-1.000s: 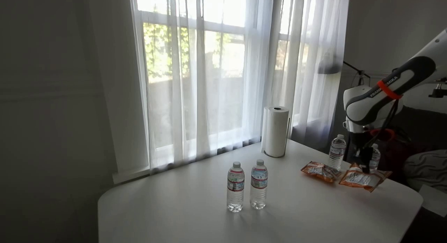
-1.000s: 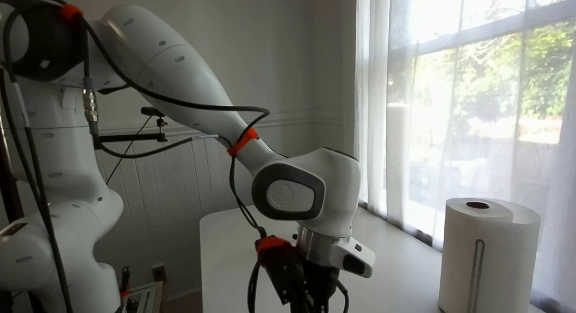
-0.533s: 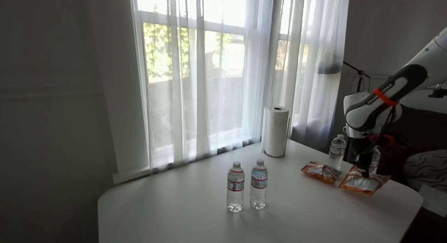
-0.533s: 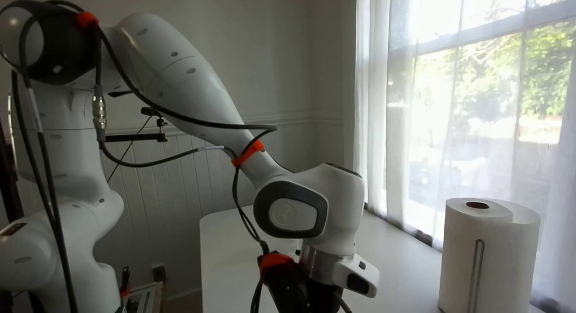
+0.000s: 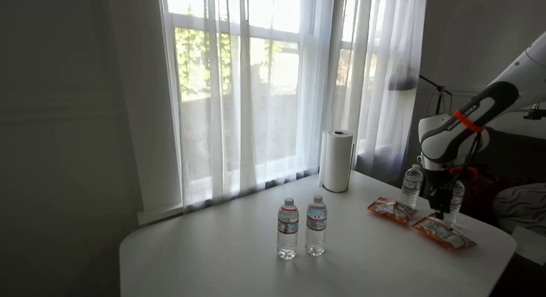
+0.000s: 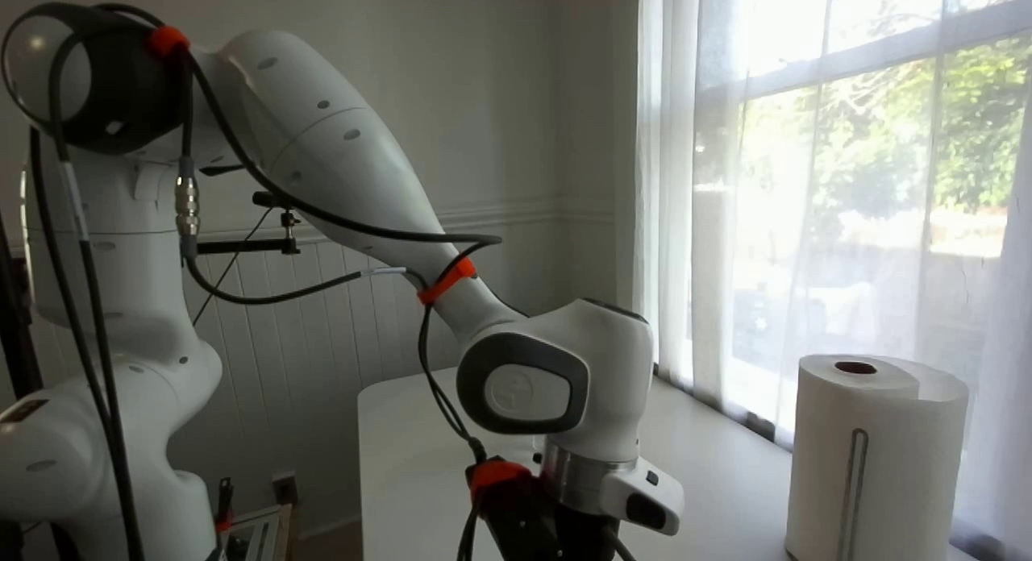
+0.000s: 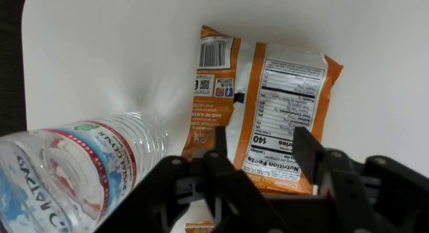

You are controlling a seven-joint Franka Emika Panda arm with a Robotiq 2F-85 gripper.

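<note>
A black robot hand (image 7: 259, 139) points down over a white tabletop (image 5: 213, 254), its two fingers spread part of the way, with a clear gap between them and nothing in their hold. Directly beneath the hand lies an orange snack packet (image 7: 283, 102), its white nutrition label facing up. A moment ago the packet was raised at the fingertips; now the fingers have parted and it sits lower, below them. That suggests it has just been let go onto the tabletop, leaving the hand free, though whether a fingertip still brushes the wrapper cannot be made out. Just beside the hand, on the left in the wrist view, stands a clear water bottle (image 7: 83, 159). Also near the hand, in an exterior view, are a second orange packet (image 5: 392, 209) and a second bottle (image 5: 411, 188). Well apart from the hand stand a third bottle (image 5: 288, 228), a fourth bottle (image 5: 316, 226) and a paper towel roll (image 5: 337, 160).
</note>
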